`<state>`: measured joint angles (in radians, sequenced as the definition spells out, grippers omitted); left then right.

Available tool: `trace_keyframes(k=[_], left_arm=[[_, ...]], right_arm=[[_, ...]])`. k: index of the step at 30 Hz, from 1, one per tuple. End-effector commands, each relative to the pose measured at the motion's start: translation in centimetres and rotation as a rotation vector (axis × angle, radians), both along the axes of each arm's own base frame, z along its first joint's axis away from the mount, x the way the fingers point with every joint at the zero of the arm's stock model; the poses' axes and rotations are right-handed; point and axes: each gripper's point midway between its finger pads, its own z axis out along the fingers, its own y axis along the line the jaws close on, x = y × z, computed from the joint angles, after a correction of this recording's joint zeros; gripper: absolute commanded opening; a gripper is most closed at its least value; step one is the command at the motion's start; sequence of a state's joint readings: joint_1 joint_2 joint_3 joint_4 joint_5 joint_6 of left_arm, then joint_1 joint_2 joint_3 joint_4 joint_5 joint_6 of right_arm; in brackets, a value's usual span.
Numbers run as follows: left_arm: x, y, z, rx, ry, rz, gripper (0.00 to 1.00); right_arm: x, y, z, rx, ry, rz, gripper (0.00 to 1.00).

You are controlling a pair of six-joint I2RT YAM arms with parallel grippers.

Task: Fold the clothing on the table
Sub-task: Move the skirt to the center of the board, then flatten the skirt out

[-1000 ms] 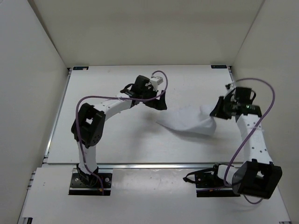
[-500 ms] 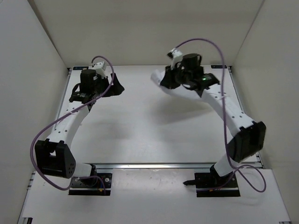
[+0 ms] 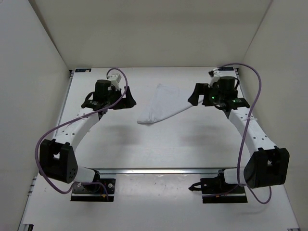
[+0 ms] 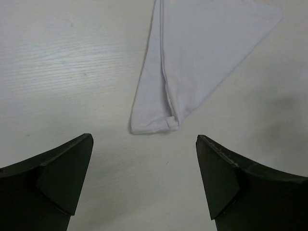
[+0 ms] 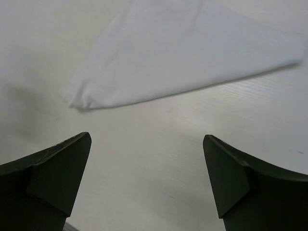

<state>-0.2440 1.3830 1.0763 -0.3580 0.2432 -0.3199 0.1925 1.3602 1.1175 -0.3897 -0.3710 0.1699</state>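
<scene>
Light, thin and limp, the clothing (image 3: pixel 161 104) lies folded on the tabletop (image 3: pixel 144 149) just ahead of the left fingers (image 4: pixel 57 178) and right fingers (image 5: pixel 53 173), both wide and empty; its narrow doubled corner looks easiest to pinch.

The plain matte white left wall (image 3: pixel 29 96), far wall (image 3: pixel 154 33) and right wall (image 3: pixel 284 72) box in the white bench (image 3: pixel 144 149) under soft, even light casting faint grey shadows.

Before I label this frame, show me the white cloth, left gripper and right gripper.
white cloth (image 3: pixel 163 102), top external view, middle of the fabric.
left gripper (image 4: pixel 143 138), left wrist view, midway between fingertips.
right gripper (image 5: pixel 147 136), right wrist view, midway between fingertips.
</scene>
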Motion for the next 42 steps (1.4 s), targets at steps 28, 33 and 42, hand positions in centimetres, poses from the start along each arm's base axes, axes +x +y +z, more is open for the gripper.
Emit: trace_keyframes(k=[28,33,42], left_arm=[[-0.5,-5.6,-16.3,0.071,0.313,0.292,0.73],[-0.7,-6.9,-17.2,0.064,0.337,0.297,0.37],[3.2,-3.8,-13.3,0.128,0.232,0.347,0.00]], right_arm=[[-0.7,-5.9,-4.6,-0.026,0.100,-0.156,0.98],[-0.8,-6.6,-4.4,-0.020,0.086,-0.173,0.98],[-0.4,-6.2,-4.0,0.007,0.064,-0.163,0.98]])
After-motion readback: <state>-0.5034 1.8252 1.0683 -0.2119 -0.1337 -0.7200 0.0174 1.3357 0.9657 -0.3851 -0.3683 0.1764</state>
